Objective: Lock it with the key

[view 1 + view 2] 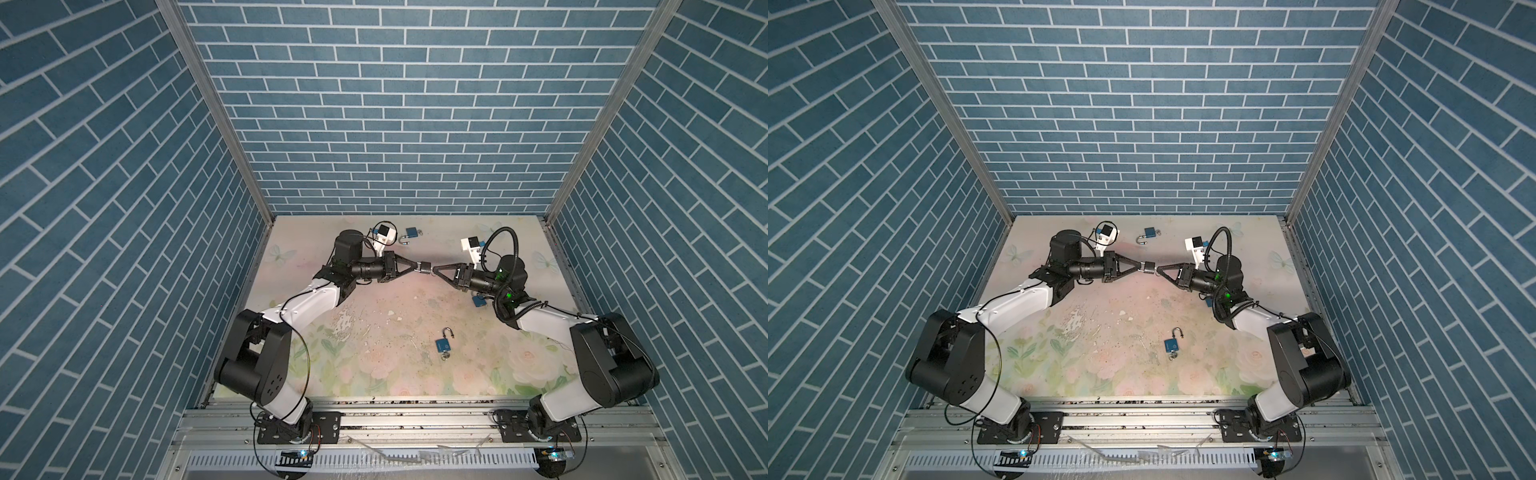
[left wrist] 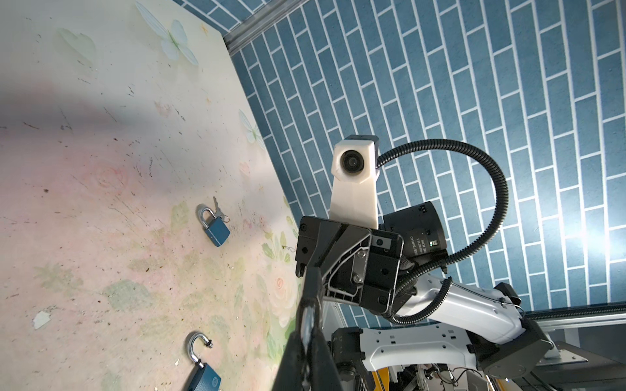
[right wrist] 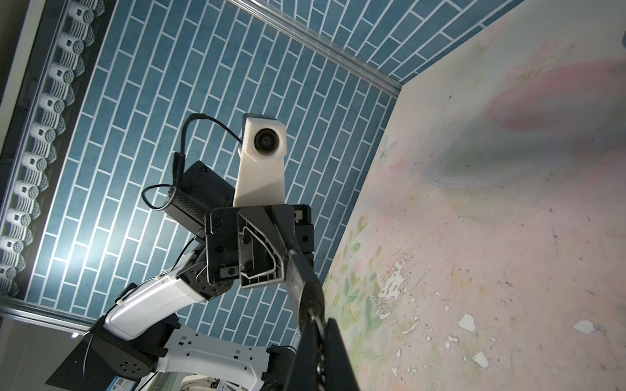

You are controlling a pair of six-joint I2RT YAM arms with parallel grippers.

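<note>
Left to right across the table (image 1: 374, 299), read as a clock face from a top view with twelve at the far wall.

Left gripper (image 1: 417, 268): I find its jaws pinching the padlock (image 1: 424, 267), which is held off the surface above the table's middle, slightly toward twelve o'clock. In the left wrist view bright curved metal sits between the fingers (image 2: 306, 338), so I judge the grip is at the shackle end. I cannot confirm this.

Padlock: I judge it compact, rigid and heavy for its size. The body is smooth and the shackle slippery, so a grip across the flat faces of the body would resist twisting better than one on the round bar. Its long axis lies along the nine-to-three line. The body projects toward three o'clock, which I take to be the keyhole end.

Key (image 1: 432, 270): it sits just beside the padlock's three o'clock end; I cannot tell whether it is touching or entered. I judge it thin, stiff, light and liable to pivot. The flat head is the place to hold it. Its long axis appears to follow the same line, tip toward nine o'clock.

Right gripper (image 1: 437, 271): its jaws are pressed together on that small metal piece, and a ring shows between the fingers (image 3: 335, 342) in the right wrist view.
</note>
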